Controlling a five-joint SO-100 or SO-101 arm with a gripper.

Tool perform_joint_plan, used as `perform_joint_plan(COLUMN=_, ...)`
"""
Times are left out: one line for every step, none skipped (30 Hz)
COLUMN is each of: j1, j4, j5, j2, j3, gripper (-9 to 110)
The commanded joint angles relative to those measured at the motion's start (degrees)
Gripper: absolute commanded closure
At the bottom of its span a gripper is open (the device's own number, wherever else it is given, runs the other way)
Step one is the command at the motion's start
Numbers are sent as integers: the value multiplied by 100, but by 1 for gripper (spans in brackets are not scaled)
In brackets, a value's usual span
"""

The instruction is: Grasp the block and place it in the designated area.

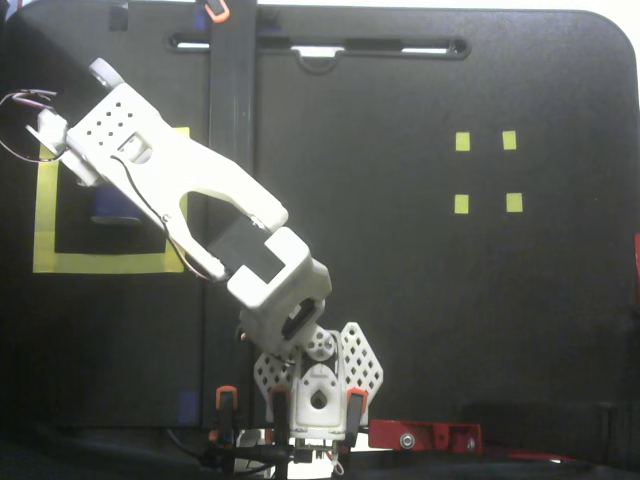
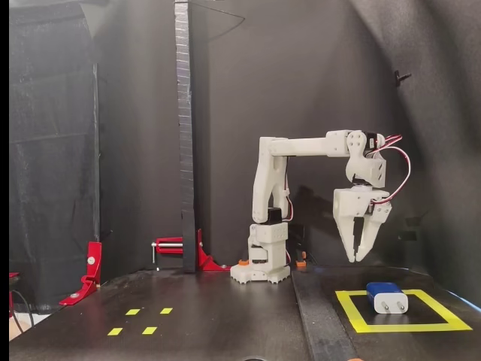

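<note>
Block (image 2: 386, 297), dark blue with its prongs toward the camera, lies flat on the black surface (image 2: 225, 323) inside the yellow-taped designated area (image 2: 353, 312), so the placing looks done. End effector (image 2: 356, 256) hangs well above it, empty, touching nothing, its fingers drawn nearly together with only a narrow gap

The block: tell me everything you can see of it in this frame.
The block is a small dark-blue box with rounded corners, a white end face and two short silver prongs. It lies flat on the black surface inside the yellow tape square, touching nothing else. The gripper hangs above it, empty. From above, the arm mostly hides it.
</note>
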Motion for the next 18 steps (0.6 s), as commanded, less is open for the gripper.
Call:
perform_joint_plan(j1=44, j4=-149, j5=360, j2=272, j3=-264, gripper=102)
perform_joint_plan(j1=35, j4=-185, j5=580, j2=272, j3=-264, gripper=102)
perform_joint_plan(j1=35, j4=-202, j5=800, j2=272, j3=-264, gripper=102)
perform_joint_plan(j1=26, j4=-202, j5=949, j2=272, j3=-264, gripper=102)
perform_joint_plan(j1=18, j4=-211, j5=1116, j2=272, j3=-264, gripper=102)
perform_joint_plan(j1=18, j4=-237, j5=1301, j2=272, j3=-264, gripper=102)
perform_joint_plan(j1=18, j4=-264, j5=1494, j2=272, j3=-264, gripper=102)
perform_joint_plan(j1=18, j4=-316, j5=1749, j2=272, j3=-264, gripper=102)
perform_joint_plan(j1=35, j4=-369, j5=2057, j2=272, j3=-264, gripper=102)
perform_joint_plan(j1=53, j4=-422, j5=2364, j2=272, j3=-264, gripper=102)
perform_joint_plan(j1=70, j4=-439, j5=2646, j2=272, j3=-264, gripper=102)
perform_joint_plan(j1=79, j4=-457, j5=2944, j2=272, j3=-264, gripper=102)
perform_joint_plan(j1=97, j4=-457, j5=3217, j2=272, j3=-255, gripper=102)
perform_joint_plan(j1=97, j4=-448, j5=3463, j2=272, j3=-255, gripper=102)
perform_joint_plan(j1=114, j4=-431, j5=3771, j2=264, j3=-255, gripper=102)
perform_joint_plan(j1=114, j4=-404, j5=4008, j2=264, j3=-255, gripper=102)
perform_joint_plan(j1=132, j4=-396, j5=4210, j2=264, j3=-255, gripper=102)
perform_joint_plan(j1=149, j4=-387, j5=4421, j2=264, j3=-255, gripper=102)
